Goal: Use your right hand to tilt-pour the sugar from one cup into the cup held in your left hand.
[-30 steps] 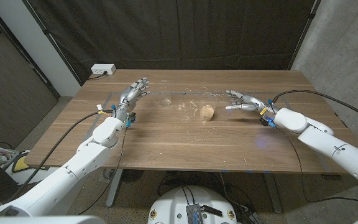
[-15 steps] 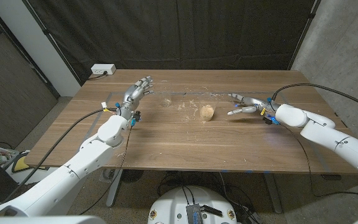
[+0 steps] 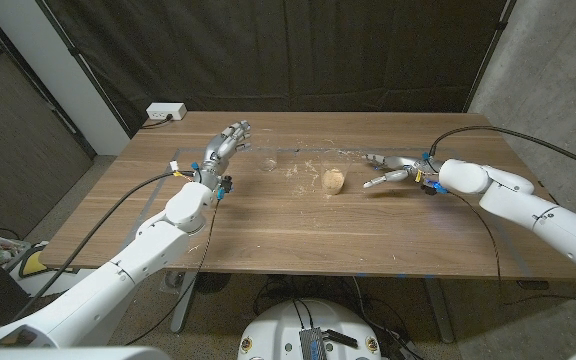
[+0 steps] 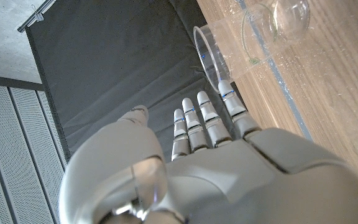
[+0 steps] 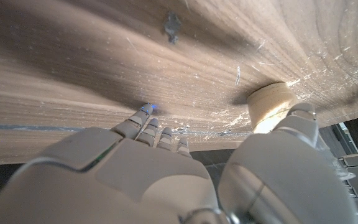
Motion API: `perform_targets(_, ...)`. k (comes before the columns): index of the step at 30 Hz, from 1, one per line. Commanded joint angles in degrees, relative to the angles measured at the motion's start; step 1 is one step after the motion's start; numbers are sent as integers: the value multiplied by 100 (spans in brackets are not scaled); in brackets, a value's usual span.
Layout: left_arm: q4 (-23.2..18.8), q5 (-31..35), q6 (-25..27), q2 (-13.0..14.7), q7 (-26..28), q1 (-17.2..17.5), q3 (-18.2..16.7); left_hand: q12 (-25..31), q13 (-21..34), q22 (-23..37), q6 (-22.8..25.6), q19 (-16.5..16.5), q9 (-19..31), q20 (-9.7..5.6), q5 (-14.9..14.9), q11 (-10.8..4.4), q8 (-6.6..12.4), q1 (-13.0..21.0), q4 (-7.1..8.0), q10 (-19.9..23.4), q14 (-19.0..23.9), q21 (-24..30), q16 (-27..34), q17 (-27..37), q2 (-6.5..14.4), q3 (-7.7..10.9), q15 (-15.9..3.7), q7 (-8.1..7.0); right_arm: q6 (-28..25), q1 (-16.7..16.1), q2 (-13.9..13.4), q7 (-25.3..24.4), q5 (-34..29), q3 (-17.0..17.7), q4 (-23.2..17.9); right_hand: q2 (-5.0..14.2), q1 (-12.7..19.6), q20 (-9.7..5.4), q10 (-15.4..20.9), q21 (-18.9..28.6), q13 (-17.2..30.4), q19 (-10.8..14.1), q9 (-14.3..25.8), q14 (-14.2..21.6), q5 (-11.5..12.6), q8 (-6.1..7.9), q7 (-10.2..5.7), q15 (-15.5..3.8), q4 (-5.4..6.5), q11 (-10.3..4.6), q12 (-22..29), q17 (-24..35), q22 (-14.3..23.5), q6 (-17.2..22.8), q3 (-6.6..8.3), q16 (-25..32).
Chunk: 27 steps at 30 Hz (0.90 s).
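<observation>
Two cups on the wooden table [image 3: 298, 230], neither held yet, so you're at the reach step; no pour has begun.

Near to far in the head view: both forearms come in over the front edge, then the hands, then the cups mid-table, and a white power strip [image 3: 166, 112] sits at the far left corner.

Left hand [image 3: 223, 148]: fingers straight and apart, holding nothing. It sits just beside the clear cup [image 3: 268, 162], apart from it. In the left wrist view that clear cup [image 4: 229, 53] is transparent plastic, fingertips [image 4: 229, 99] close to its rim but I can't confirm contact. It looks empty to me. A second round glassy shape shows beside it there; can't tell what it is.

Right hand [image 3: 388, 170]: fingers spread, nothing in it, near the tan cup [image 3: 332, 181] but clearly apart. The right wrist view shows the tan cup [image 5: 271, 106] just past the thumb. Presumably it holds the sugar; its tan contents are visible in the head view. White grains are scattered on the wood around it.

Next move, my read: you wrap the right hand around the tan cup, then close the left hand around the clear cup and lift it upright. Grip the clear one gently, thin plastic will likely flex. Keep the tan cup level until its lip is over the clear rim
</observation>
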Motion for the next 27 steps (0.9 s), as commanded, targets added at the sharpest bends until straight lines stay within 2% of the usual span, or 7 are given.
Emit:
perform_targets(1,50,36,-70,33,24,-3,20,33,19,11,68,24,10,-7,20,-2,29,21,-2,40,53,-23,40,-1,-48,53,-238,-17,-112,149,115,493,93,-83,-189,36,-31,60,-5,23,7,36,18,23,36,35,70,-149,-5,62,37,13,33,-396,-41,31)
perform_targets(5,67,4,-106,78,-30,9,4,33,22,12,76,25,9,-1,19,13,31,19,-4,43,56,-28,41,-2,-52,60,-241,-17,-126,85,133,519,238,-42,-251,76,-16,75,28,18,8,46,18,72,45,43,89,-169,1,76,59,11,35,-398,-46,50)
perform_targets(16,175,-134,-281,172,-213,75,-59,40,29,14,98,2,7,27,19,9,35,12,-10,74,70,-52,46,-3,-60,81,-262,-7,-418,-210,32,381,471,155,-756,133,18,72,46,15,12,89,17,135,63,67,122,-185,7,85,84,7,41,-377,-65,66)
perform_targets(21,267,-177,-461,188,-285,146,-87,39,32,15,101,-3,7,38,19,8,35,10,-12,77,74,-60,48,-3,-61,90,-267,-13,-437,-327,115,209,635,219,-776,176,31,102,42,12,14,100,17,142,71,72,144,-177,16,114,88,8,44,-376,-62,66)
perform_targets(27,296,-257,-595,266,-330,264,-162,39,37,16,113,-7,6,45,19,-12,37,5,-15,88,85,-72,52,-3,-65,106,-271,-15,-362,-368,349,-38,667,146,-653,235,58,121,0,6,15,108,16,138,83,74,173,-139,24,167,80,8,48,-389,-55,61)
